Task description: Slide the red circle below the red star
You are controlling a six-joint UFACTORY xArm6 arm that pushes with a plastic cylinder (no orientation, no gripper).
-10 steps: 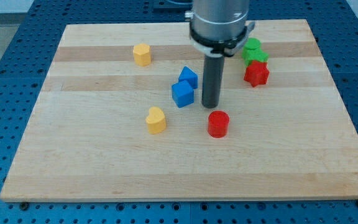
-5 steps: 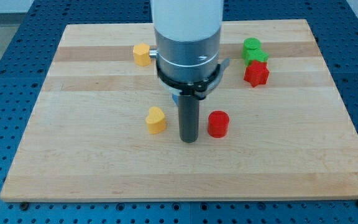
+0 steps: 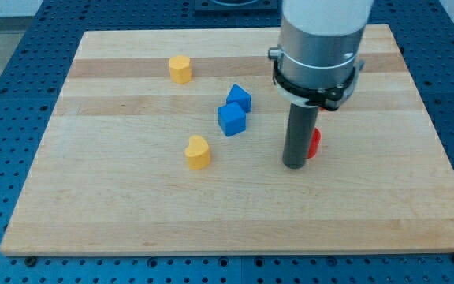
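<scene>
Tip (image 3: 293,165) touching left flank of red circle (image 3: 314,143); no pincer fitted, grasp state not applicable. Red star hidden behind arm. Advise slow rightward push, contact centred.

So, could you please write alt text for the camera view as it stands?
My tip rests on a wooden board, with a red block peeking out at the rod's right. Two blue blocks and two yellow blocks lie to its left.
</scene>
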